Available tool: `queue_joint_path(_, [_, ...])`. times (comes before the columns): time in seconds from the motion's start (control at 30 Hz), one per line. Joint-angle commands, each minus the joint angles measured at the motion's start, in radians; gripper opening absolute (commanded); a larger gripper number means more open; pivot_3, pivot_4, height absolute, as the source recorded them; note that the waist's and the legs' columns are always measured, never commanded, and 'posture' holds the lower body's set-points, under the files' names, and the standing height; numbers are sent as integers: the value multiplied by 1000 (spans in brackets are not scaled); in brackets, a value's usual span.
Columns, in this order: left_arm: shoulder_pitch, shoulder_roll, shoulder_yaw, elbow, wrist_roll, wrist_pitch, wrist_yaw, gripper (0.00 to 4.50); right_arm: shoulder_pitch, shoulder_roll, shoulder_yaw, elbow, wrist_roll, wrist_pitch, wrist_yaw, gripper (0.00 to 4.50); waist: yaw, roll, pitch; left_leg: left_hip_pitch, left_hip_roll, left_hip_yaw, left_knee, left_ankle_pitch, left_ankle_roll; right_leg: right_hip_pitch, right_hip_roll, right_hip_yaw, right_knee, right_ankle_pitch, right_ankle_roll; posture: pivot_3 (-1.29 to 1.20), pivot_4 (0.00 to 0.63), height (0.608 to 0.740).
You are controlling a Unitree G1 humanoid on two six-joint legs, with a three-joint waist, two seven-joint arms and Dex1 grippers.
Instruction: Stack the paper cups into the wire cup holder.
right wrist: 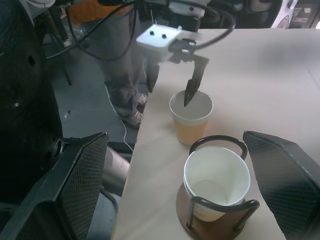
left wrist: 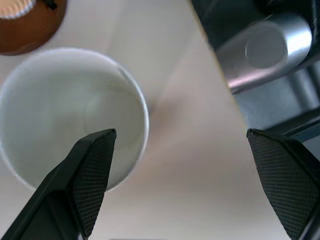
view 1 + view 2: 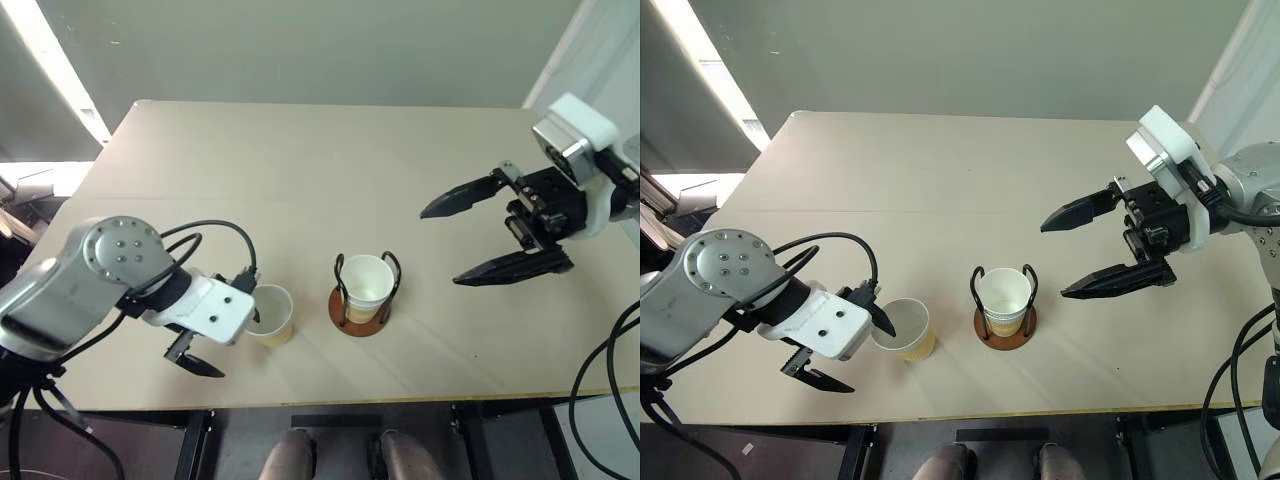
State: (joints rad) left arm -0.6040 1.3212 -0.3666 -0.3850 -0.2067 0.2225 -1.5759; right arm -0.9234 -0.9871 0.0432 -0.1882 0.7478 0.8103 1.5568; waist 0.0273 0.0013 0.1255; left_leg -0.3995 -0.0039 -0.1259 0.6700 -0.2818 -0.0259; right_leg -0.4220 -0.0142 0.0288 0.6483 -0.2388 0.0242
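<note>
One paper cup [image 3: 906,329] stands upright and alone on the beige table, left of the wire cup holder [image 3: 1005,327]. My left gripper [image 3: 870,358] is open and points down at this cup. One of its fingers [image 2: 92,170] hangs over the cup's mouth [image 2: 65,110], the other is outside on the side toward the table's front edge. In the holder sit nested paper cups [image 1: 217,176], it looks like two, between the black wire loops [image 1: 218,142]. My right gripper [image 3: 440,247] hovers open and empty above the table, to the right of the holder, pointing toward it.
The table's front edge [image 3: 400,400] runs close below the lone cup and the holder. Black cables [image 3: 215,235] loop over my left wrist. A metal tube [image 2: 265,50] of the table frame lies beyond the edge. The table's far half [image 3: 320,160] is bare.
</note>
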Motion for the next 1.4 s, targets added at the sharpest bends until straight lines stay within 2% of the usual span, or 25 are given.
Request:
queue_joint_path(0.03, [-7,-22,-9,10,45,-41,-38,3943,9,-7,-18,-23,-18,-58,15,4500,0,0,0,0,0,0,0,0,0,0,0,0,0,0,0,0,150,740])
queue_joint_path(0.4, [-110,-68,-50,66,24,-62,-39,105,22,-7,-18,-22,-26,-80,10,4500,1,0,0,0,0,0,0,0,0,0,0,0,0,0,0,0,150,740])
queue_joint_path(0.7, [-265,-107,-74,156,-53,-5,-39,45,32,17,-22,27,-67,-168,9,4500,2,0,0,0,0,0,1,0,0,0,0,0,0,0,0,0,150,740])
queue_joint_path(1.03, [-610,-261,-93,381,-120,69,-39,45,55,-25,18,159,-190,-331,58,4500,4,0,0,-2,0,0,3,0,0,0,0,-1,1,1,1,0,150,740])
queue_joint_path(1.27, [-783,-358,-166,498,-176,50,-39,45,107,-90,23,126,-149,-316,58,4500,7,0,0,-4,0,0,1,0,0,0,0,-1,-1,2,3,0,150,740])
queue_joint_path(1.4, [-851,-416,-201,564,-197,32,-39,45,118,-106,-22,97,-122,-273,56,4500,7,0,0,-5,0,0,2,0,1,0,0,0,-2,2,4,0,150,740])
